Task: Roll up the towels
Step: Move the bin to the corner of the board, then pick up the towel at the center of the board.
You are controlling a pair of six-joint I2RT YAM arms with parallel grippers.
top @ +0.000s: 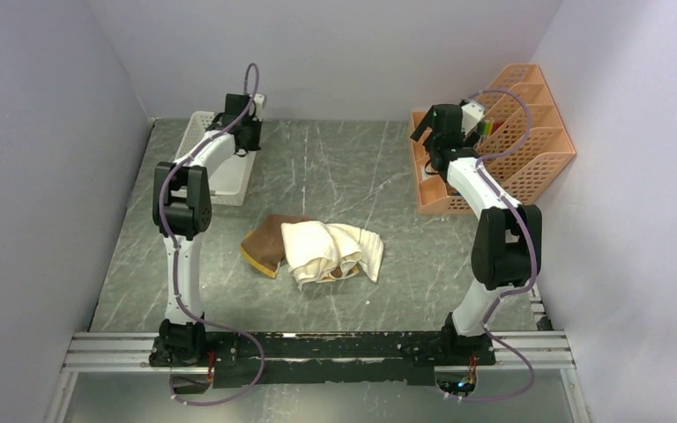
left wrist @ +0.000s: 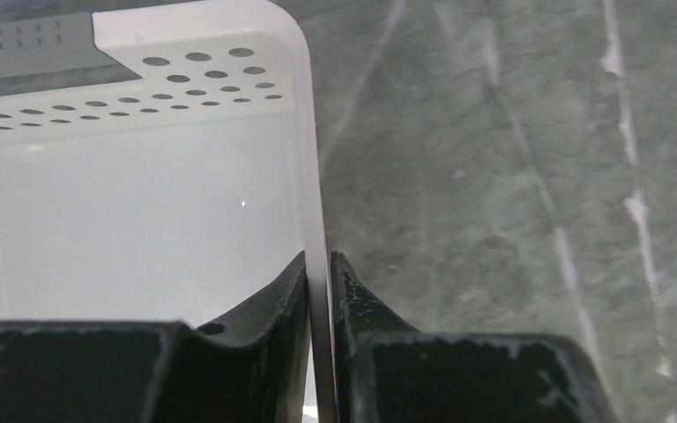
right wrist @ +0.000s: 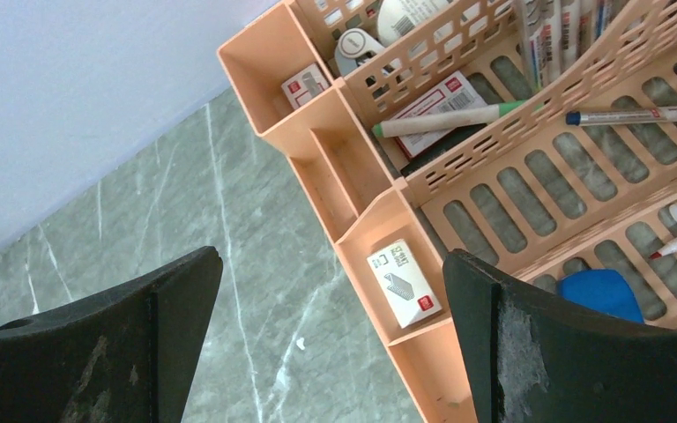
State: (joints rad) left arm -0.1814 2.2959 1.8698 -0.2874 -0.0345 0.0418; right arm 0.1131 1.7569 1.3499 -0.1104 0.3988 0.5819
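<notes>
So the left gripper (left wrist: pixel 319 260) is pinched right onto the side wall of the white basket (left wrist: pixel 291 53): one finger inside, one outside, the thin plastic rim squeezed between them. In the overhead view that arm is stretched out to the far left corner of the table (top: pixel 335 167), where the basket sits against the back wall.

The right gripper (right wrist: pixel 331 256) is wide open with nothing in it, hanging over the back left corner of the orange desk organizer (right wrist: pixel 317 115) at the far right. Its wrist view looks down into the compartments: a small staple box (right wrist: pixel 403 282) in one slot, a green marker (right wrist: pixel 445 119) lying across the slatted part, and something blue (right wrist: pixel 608 291) further in.

Neither hand is anywhere near the towels. Both are in the middle of the table, well apart from the arms. The cream towel (top: pixel 326 247) is bunched up loosely on top of the brown towel (top: pixel 264 242), which sticks out on the left side with a bit of its yellow edge showing. Neither one is rolled.
</notes>
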